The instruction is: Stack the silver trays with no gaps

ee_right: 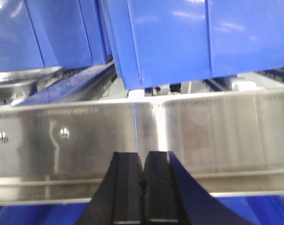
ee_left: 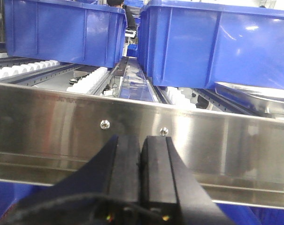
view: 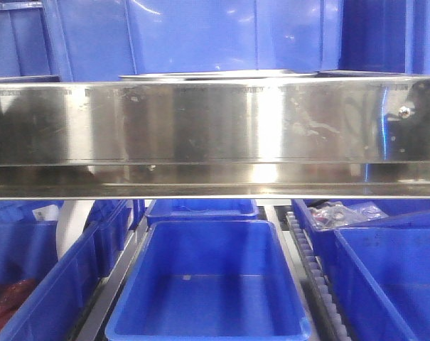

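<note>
Nearest the cameras, the left hand [ee_left: 142, 143] and the right hand [ee_right: 143, 157] both have their jaws pressed together, holding nothing, each low in front of the steel shelf rail [ee_left: 62, 117]. Behind that rail lie the silver trays [view: 215, 74]. Only thin rims peek over it in the front view, with one rim at the right of the left wrist view [ee_left: 254, 93] and one at the left of the right wrist view [ee_right: 24, 77]. Blue bins [ee_left: 62, 33] stand beyond.

The step looks like the reach. Each hand should clear the rail first, spread its jaws, then take a rim (not the slick floor). To nest a tray well, match the corners and lower it level.
</note>
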`<state>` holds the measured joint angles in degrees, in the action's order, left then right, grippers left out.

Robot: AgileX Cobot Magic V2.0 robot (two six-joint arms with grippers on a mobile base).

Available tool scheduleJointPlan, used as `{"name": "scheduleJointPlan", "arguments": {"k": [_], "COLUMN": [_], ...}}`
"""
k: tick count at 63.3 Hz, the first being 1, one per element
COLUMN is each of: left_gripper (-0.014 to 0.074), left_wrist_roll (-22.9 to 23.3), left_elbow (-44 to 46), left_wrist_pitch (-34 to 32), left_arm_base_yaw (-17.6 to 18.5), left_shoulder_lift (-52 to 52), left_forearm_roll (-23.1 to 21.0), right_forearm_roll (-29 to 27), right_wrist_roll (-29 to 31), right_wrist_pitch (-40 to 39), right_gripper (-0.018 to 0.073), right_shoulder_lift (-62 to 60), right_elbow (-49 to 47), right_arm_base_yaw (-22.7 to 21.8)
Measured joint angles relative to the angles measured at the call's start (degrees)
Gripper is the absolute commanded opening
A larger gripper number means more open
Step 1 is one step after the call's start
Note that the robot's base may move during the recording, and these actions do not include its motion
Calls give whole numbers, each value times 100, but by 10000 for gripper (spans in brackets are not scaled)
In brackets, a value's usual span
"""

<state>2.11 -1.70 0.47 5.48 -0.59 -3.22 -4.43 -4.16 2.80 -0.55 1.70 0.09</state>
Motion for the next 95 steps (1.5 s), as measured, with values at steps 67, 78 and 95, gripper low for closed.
{"name": "scheduleJointPlan", "arguments": {"k": [67, 78, 95], "left_gripper": [465, 464, 462], "left_wrist_roll": [-1654, -1258, 94], "left_elbow": [6185, 7533, 9540], "left_wrist_pitch": [3908, 4380, 5471], "left_arm_base_yaw": [2221, 2656, 2248], "left_shoulder_lift": [4978, 6659, 8769], "left_forearm_roll": [-646, -676, -223], "right_forearm_roll": [-22, -33, 58], "right_wrist_roll": [0, 0, -436], "right_wrist_pitch": [2699, 3550, 5460], "right_gripper": [613, 613, 613], "right_shoulder_lift": [3460, 5063, 7679], "right_elbow": [-4867, -6217, -8741], "right_arm_base_yaw": [822, 1787, 2037]}}
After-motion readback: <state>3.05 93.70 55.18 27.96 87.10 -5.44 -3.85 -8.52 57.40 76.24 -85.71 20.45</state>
